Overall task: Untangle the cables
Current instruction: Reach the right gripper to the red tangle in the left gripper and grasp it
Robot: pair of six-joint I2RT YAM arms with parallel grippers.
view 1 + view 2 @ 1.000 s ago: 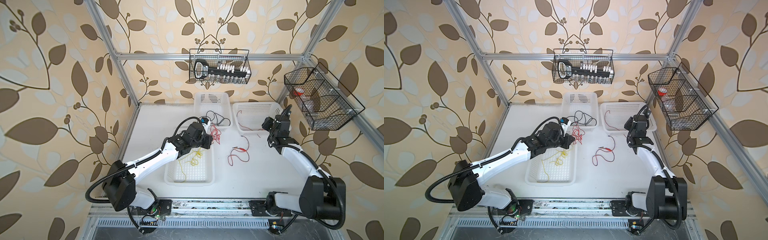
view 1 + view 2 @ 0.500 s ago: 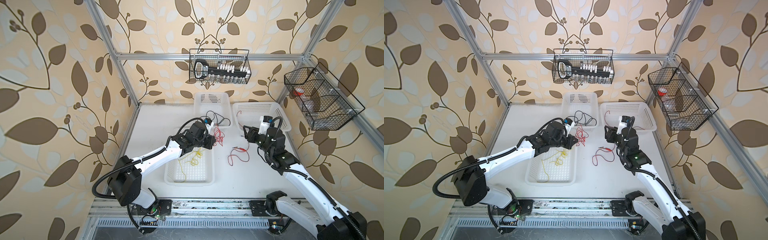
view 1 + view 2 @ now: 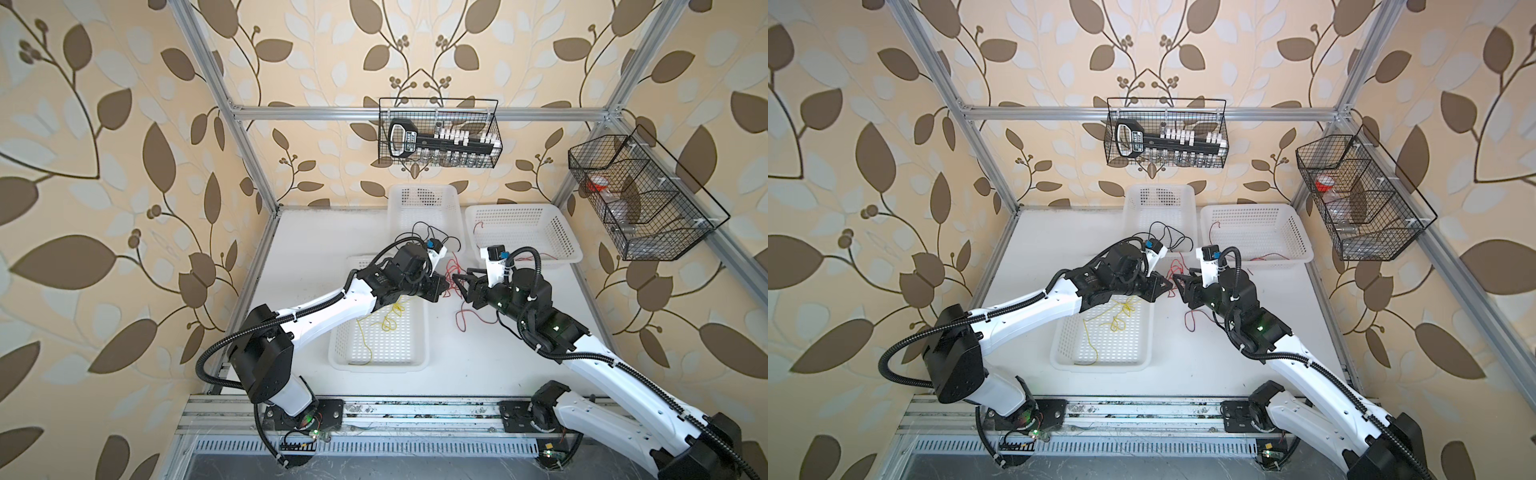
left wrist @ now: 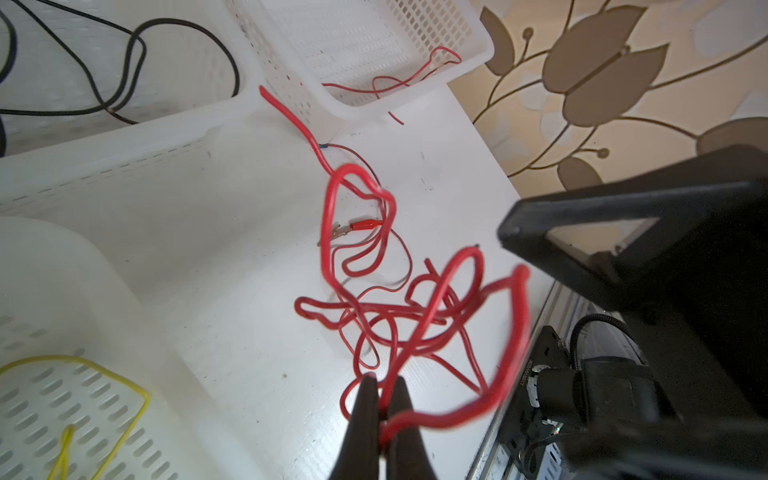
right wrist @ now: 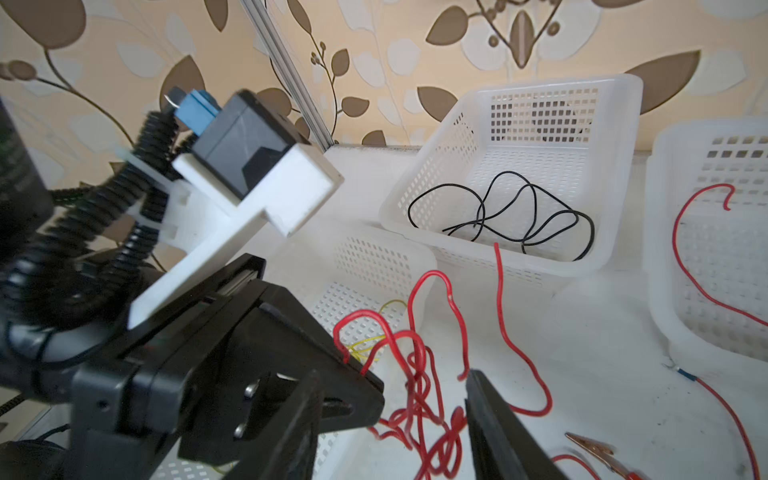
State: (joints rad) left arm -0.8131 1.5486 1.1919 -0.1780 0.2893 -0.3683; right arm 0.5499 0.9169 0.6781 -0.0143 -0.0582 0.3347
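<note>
Red cable tangle (image 4: pixel 395 316) hangs from our left fingers (image 4: pixel 368 411), which are pinched tight on one strand, trailing onto the worktop (image 4: pixel 257 340). Our right fingers (image 5: pixel 494 419) sit half-spread beside it, holding nothing. If we grab two strands and pull, the knot probably cinches tighter.

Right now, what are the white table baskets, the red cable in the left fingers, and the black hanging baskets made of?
The white baskets look like moulded plastic, matte and slightly translucent, with punched-grid walls. The red cable seems glossy flexible plastic insulation; it curls loosely, core unseen. The hanging baskets are probably dark-coated metal wire: thin mesh.
</note>
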